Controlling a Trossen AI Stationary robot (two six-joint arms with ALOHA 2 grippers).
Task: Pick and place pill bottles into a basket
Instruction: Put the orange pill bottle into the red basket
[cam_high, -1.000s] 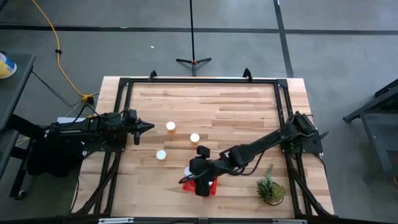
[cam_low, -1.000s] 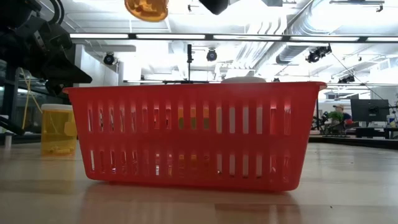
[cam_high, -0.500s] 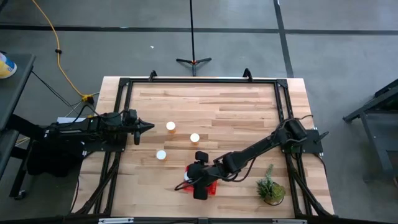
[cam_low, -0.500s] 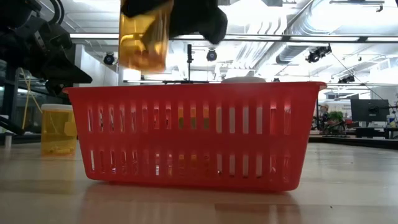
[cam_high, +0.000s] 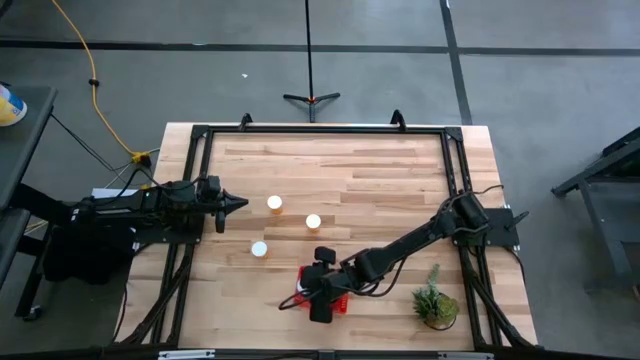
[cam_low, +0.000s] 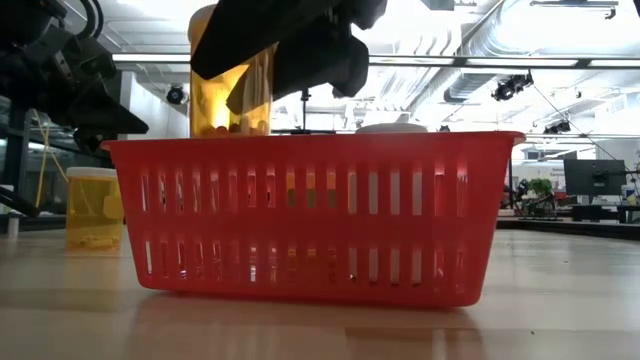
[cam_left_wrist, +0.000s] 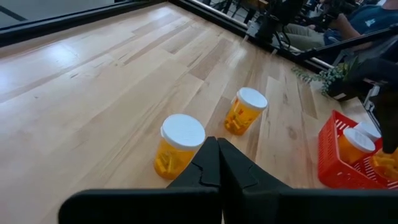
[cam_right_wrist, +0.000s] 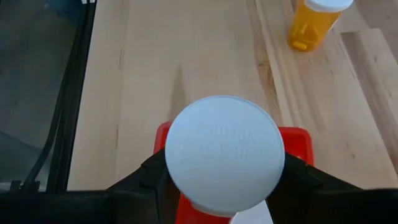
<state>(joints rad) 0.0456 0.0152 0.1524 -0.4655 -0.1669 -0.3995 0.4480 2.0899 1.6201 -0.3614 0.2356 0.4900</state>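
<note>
My right gripper (cam_high: 318, 290) is shut on a pill bottle (cam_low: 228, 95) with an amber body and a white cap (cam_right_wrist: 225, 152), right over the red mesh basket (cam_low: 310, 215), at the basket's left end in the low view. The basket (cam_high: 340, 302) stands near the table's near edge, and at least one more bottle (cam_left_wrist: 356, 143) stands in it. Three bottles stand on the table on their bases: (cam_high: 274, 204), (cam_high: 313, 222), (cam_high: 259, 249). My left gripper (cam_high: 240, 203) is shut and empty at the table's left, pointing at them. My right gripper pinches the bottle's upper part between its two fingers (cam_right_wrist: 142, 182), one on either side just under the cap's rim (cam_right_wrist: 171, 171). The fingers come from above, slanting down. The bottle hangs nearly upright, cap up, its lower end (cam_low: 228, 128) at the level of the basket's rim.
A small green potted plant (cam_high: 436, 303) stands at the near right, close to the right arm. A black frame (cam_high: 200, 135) runs around the tabletop. The far third of the wooden table (cam_high: 340, 160) is bare.
My right gripper has gone down with the bottle, and a little toward the table's near edge, over the basket. The bottle has come from well above the basket down to its rim, staying nearly upright.
</note>
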